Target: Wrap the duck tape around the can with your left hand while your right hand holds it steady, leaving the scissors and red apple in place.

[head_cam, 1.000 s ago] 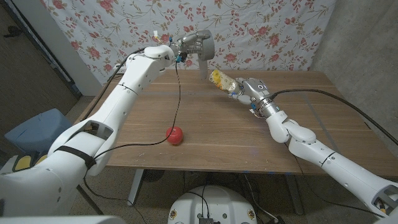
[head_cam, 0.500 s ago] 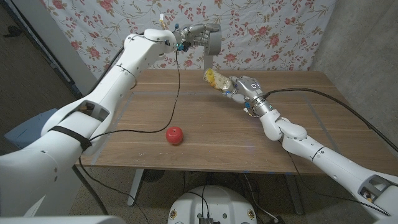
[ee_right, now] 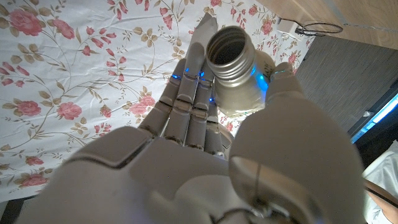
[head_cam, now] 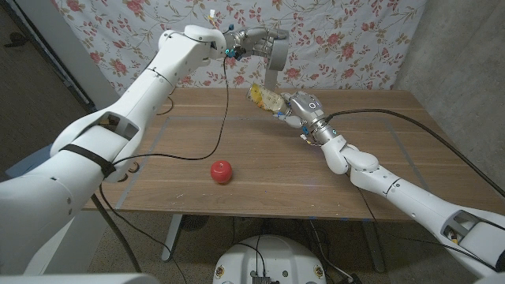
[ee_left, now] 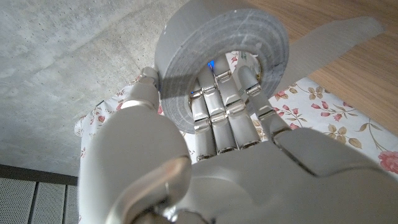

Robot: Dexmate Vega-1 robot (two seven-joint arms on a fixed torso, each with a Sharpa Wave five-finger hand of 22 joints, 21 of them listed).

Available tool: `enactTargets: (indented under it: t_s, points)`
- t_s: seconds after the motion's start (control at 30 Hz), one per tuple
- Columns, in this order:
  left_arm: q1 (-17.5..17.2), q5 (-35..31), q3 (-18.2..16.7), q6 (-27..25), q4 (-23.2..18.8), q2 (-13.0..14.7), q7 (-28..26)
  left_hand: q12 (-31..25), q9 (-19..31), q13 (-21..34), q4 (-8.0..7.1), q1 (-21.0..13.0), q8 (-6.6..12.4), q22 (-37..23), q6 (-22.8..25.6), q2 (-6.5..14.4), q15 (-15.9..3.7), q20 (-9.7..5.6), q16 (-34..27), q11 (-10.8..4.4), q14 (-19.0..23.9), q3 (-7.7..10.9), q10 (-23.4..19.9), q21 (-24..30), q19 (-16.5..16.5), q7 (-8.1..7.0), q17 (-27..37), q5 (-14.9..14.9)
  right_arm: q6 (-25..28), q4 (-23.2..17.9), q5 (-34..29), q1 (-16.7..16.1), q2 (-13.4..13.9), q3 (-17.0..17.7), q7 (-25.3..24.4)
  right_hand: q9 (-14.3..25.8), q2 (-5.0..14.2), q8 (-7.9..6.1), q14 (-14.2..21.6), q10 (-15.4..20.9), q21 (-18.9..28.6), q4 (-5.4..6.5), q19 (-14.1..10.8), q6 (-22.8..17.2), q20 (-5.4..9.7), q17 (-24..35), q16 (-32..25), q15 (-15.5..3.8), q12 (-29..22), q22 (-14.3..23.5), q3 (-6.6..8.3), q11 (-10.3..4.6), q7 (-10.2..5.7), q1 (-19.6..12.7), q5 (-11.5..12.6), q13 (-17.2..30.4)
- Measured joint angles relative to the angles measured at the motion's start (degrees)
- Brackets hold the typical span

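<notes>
Flowered cloth hangs behind the wooden table [head_cam: 260, 170], above which the can [head_cam: 264, 98] is gripped by the right hand [head_cam: 298, 107]. The tape roll [head_cam: 276, 52] (a strip running down to the can) is held just above by the left hand [head_cam: 254, 41], so wrapping is judged begun, not finished; the red apple [head_cam: 222, 170] lies untouched, well below.

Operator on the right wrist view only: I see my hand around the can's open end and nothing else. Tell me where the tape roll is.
Observer: The left hand holds the tape roll raised above the table's far edge, over the can.
Operator: Report whether any tape is pulled off.
Observer: Yes, a grey strip hangs from the roll down toward the can.
Operator: Check the apple.
Observer: The red apple sits on the table near the front edge, apart from both hands.
</notes>
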State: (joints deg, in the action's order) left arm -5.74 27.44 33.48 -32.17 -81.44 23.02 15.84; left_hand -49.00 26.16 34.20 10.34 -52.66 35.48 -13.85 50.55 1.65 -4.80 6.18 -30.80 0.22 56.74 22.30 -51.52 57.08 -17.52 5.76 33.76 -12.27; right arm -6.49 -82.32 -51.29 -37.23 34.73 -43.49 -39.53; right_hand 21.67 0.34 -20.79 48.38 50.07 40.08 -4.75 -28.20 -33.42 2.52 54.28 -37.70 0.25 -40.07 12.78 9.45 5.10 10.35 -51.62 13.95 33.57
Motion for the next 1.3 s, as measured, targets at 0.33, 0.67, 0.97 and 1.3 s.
enactTargets:
  t_s: [0.33,0.67,0.97,1.3]
  points:
    - [1.1,-0.2,1.2,-4.1,-1.6,0.8,2.6,0.0,-1.0,0.0,0.00,-0.4,-0.76,0.3,0.3,-0.4,0.31,-0.14,0.0,0.00,0.3,0.00,0.0,1.2,-0.3,0.29,0.0,0.5,0.4,3.0,-0.9,3.4,-1.6,-2.2,-1.8,-0.1,0.00,0.14,0.0,0.0,0.4,0.15,0.0,0.0,-0.01,0.5,0.2,0.02,0.2,-0.3,-0.29,0.00,0.00,0.0,0.0,-0.2]
    - [1.0,0.3,1.2,-6.3,-4.2,1.8,3.0,0.1,-1.2,0.0,0.00,-0.4,-1.38,0.5,0.5,-0.4,0.40,-0.14,0.0,0.00,0.4,0.00,0.0,1.7,-0.3,0.51,0.1,0.8,0.3,6.6,-1.2,6.5,-2.9,-5.1,-2.1,0.0,0.01,0.33,0.0,0.0,0.9,0.16,0.0,-0.1,-0.02,0.8,0.4,0.02,0.4,-0.3,-0.76,0.00,0.10,0.0,0.0,-0.2]
    - [0.4,1.0,0.9,-7.7,-7.2,3.0,3.2,0.2,-1.0,0.0,0.00,-0.6,-1.43,0.5,0.8,-0.6,0.41,-0.14,0.0,0.21,0.4,0.00,-0.2,2.5,-0.3,0.40,0.4,1.3,0.1,9.1,-0.8,8.1,-3.7,-7.1,-1.7,0.0,0.00,0.45,0.2,0.0,1.3,0.16,0.0,-0.4,-0.03,1.1,0.4,-0.07,0.3,-0.3,-0.79,-0.02,-0.19,0.0,0.0,0.0]
    - [-0.6,2.0,0.3,-9.2,-11.5,4.9,2.7,0.5,-0.8,0.0,0.00,-0.6,-1.86,0.8,0.8,-0.6,0.50,-0.14,0.0,0.33,0.5,0.01,-0.3,3.1,-0.3,0.40,0.4,1.3,0.1,11.9,0.3,9.8,-4.2,-8.7,-1.0,0.0,-0.01,0.55,0.6,0.2,1.3,0.15,-0.1,-0.5,-0.08,1.3,0.4,-0.26,0.3,-0.3,-1.09,-0.21,-0.11,0.0,0.0,0.0]
